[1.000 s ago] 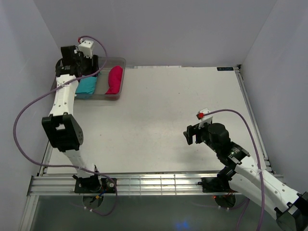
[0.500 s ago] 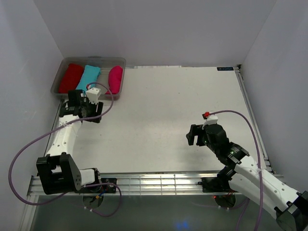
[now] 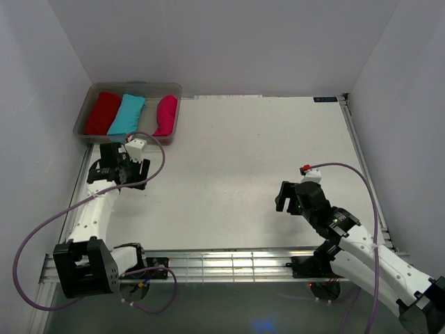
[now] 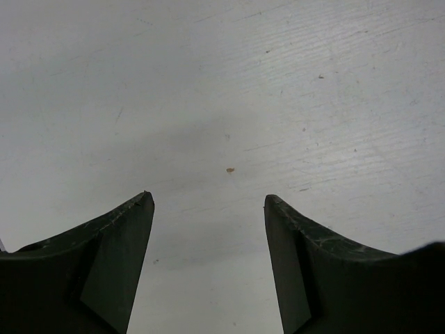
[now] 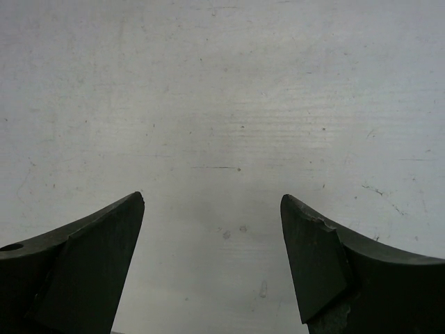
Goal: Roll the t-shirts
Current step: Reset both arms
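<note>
- The magenta-pink t-shirt [image 3: 165, 115] is lying as a tight, elongated bundle in the upper left of the overhead view, at the right-hand end of a clear bin [image 3: 179, 104].
- A turquoise cloth bundle [image 3: 127, 115] is sitting just beside it in the middle of the bin, and a red cloth bundle [image 3: 102, 113] is filling the left end.
- The left gripper [image 4: 208, 200] is hovering over bare table [image 3: 243, 153] just below the bin, left of centre in the overhead view. Its jaws are standing wide apart with nothing between them, and only the white surface is showing in its wrist view.
- The right gripper [image 5: 212, 198] is hanging over the lower right part of the table, well apart from the bin. Its jaws are likewise spread and carrying nothing.
- Judging from the bundle's shape, the shirt is looking already rolled and stowed, so the task is appearing close to done or finished.
- The fabric is looking soft, light and limp, so it is likely offering no stiffness. Pinching one loose layer would probably be pulling the roll open.
- If it needs handling, the better hold would be across the middle of the roll, closing over the whole thickness, or one gripper at each end.
- The bin wall is standing close against the shirt's right side, so a grasp from above is looking easier than one from the side.
</note>
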